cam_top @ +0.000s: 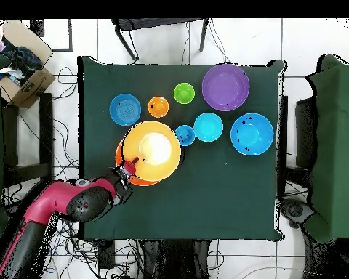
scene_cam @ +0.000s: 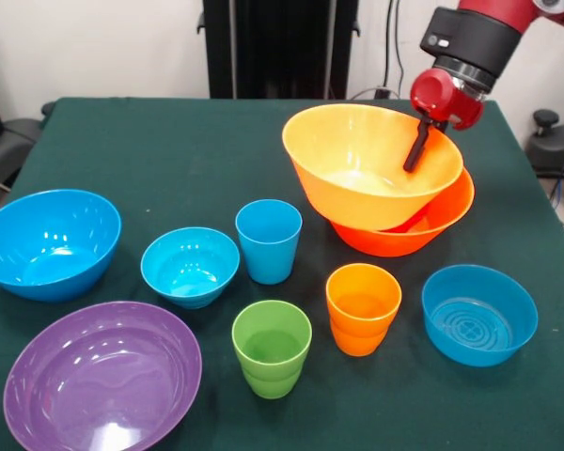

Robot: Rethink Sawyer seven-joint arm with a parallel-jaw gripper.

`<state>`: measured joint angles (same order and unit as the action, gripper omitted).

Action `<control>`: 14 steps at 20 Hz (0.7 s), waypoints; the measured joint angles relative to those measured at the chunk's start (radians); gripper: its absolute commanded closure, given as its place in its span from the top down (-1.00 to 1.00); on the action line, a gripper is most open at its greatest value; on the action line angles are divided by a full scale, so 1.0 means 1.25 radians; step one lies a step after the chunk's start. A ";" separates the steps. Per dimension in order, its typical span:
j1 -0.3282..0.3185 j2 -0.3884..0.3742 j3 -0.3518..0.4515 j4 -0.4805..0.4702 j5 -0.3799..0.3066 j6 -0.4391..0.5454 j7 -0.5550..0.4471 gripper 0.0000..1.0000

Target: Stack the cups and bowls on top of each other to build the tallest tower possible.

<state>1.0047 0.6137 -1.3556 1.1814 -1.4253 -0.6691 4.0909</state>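
Two large orange bowls form the tower at the back right. The paler one [scene_cam: 371,164] [cam_top: 152,149] rests tilted inside the darker one [scene_cam: 404,235]. My gripper [scene_cam: 423,155] [cam_top: 134,161] is shut on the paler bowl's right rim, one black finger inside it. Standing apart on the green cloth are a blue cup [scene_cam: 268,240], a green cup [scene_cam: 272,348] and an orange cup [scene_cam: 362,307]. Around them lie a large blue bowl [scene_cam: 49,242], two smaller blue bowls [scene_cam: 189,266] [scene_cam: 478,313] and a purple bowl [scene_cam: 101,376]. All of these are upright and empty.
The table [scene_cam: 169,141] has bare cloth across its far left half. A cardboard box [cam_top: 25,80] sits on the floor beside the table. Dark chairs [cam_top: 330,145] stand along the sides.
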 measured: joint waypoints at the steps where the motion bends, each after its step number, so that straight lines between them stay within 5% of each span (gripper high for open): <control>1: 0.000 0.000 -0.001 0.000 0.000 -0.002 0.004 -1.00; 14: 0.000 -0.015 -0.004 0.000 -0.001 -0.051 0.009 -1.00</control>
<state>1.0047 0.5949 -1.3604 1.1816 -1.4267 -0.7325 4.1022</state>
